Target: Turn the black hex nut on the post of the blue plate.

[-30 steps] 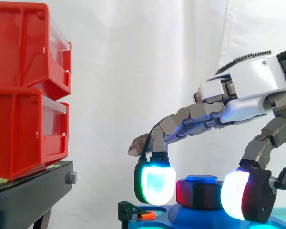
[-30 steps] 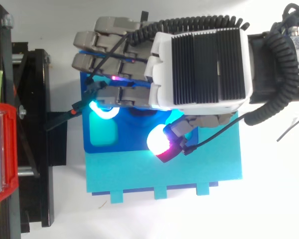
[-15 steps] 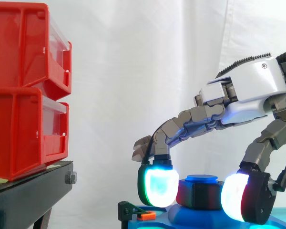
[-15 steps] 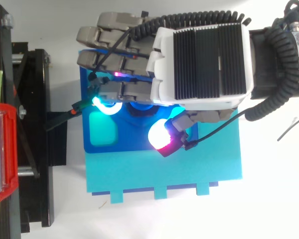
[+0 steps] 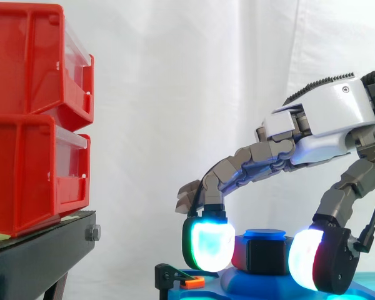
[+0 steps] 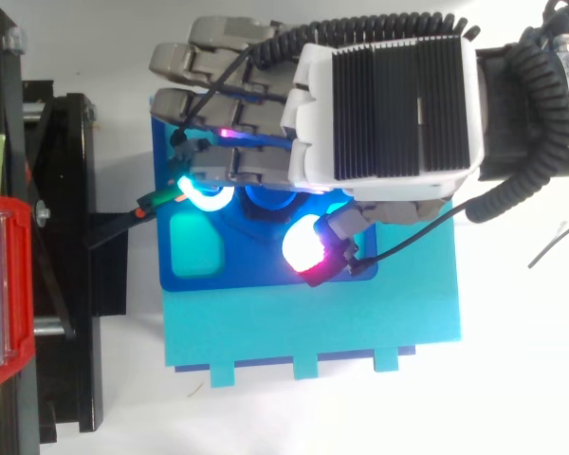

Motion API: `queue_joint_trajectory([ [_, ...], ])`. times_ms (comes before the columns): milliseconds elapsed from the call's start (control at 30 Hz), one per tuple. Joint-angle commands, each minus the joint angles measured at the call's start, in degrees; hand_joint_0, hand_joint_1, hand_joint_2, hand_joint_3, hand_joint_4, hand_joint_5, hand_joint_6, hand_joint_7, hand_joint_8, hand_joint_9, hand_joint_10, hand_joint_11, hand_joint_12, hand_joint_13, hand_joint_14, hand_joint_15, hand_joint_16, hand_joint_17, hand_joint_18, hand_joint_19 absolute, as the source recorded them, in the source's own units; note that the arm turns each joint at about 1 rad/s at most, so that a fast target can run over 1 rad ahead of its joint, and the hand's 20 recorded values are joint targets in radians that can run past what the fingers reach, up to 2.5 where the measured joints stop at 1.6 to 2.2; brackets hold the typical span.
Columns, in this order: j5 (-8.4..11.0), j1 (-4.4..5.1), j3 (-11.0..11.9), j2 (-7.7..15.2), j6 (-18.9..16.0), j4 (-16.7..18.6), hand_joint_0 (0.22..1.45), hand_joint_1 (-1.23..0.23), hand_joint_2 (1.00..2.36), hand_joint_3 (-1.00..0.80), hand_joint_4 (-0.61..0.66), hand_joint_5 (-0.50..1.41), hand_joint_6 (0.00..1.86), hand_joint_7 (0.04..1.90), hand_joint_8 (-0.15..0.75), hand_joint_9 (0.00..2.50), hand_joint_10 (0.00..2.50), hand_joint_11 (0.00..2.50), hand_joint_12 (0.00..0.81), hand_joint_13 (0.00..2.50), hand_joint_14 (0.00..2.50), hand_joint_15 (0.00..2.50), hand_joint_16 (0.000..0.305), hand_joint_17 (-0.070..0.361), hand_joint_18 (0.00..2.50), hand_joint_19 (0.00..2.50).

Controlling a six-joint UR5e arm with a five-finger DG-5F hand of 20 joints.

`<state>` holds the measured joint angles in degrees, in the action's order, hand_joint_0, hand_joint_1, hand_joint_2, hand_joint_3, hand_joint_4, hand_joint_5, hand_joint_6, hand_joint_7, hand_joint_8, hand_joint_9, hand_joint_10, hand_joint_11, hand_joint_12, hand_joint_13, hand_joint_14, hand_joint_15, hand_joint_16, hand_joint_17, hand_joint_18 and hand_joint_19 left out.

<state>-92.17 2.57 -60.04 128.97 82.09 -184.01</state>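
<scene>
The black hex nut (image 5: 265,256) sits on the upright post (image 5: 264,234) of the blue plate (image 6: 235,277), with its turning axis vertical. It lies directly between the fingers (image 5: 209,247): one glowing pad is on the side facing the bins and the thumb pad is opposite. Both look pressed against its flats, so the hand (image 5: 325,115) pinches it from above. The nut is matte and faceted, the post's cap smooth and rounded. The plate is glossy plastic on a flat cyan sheet (image 6: 313,332). Red bins (image 5: 31,119) stand well apart.

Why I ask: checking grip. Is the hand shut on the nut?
Shut on the nut: side view shows pads of the curled hand against its opposite sides.
</scene>
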Motion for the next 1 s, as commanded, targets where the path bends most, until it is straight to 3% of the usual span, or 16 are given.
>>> queue_joint_trajectory([
  [0,-0.02,-0.1,-0.08,0.05,0.0,-0.12,0.58,-0.83,1.0,-0.5,0.19,-0.21,0.5,1.0,0.227,0.25,0.0,0.0,0.343,0.09,0.0,0.0,0.049,0.111,0.0,0.0],
  [733,-0.11,-0.19,-0.08,-0.03,0.0,-0.2,0.6,-0.85,1.0,-0.5,0.2,-0.2,0.5,1.01,0.227,0.28,0.0,0.0,0.339,0.13,0.0,0.0,0.047,0.107,0.0,0.0],
  [967,-0.11,-0.19,-0.08,-0.03,0.0,-0.12,0.55,-0.84,1.0,-0.5,0.2,-0.2,0.5,1.01,0.232,0.28,0.0,0.0,0.346,0.13,0.0,0.0,0.048,0.109,0.0,0.0],
])
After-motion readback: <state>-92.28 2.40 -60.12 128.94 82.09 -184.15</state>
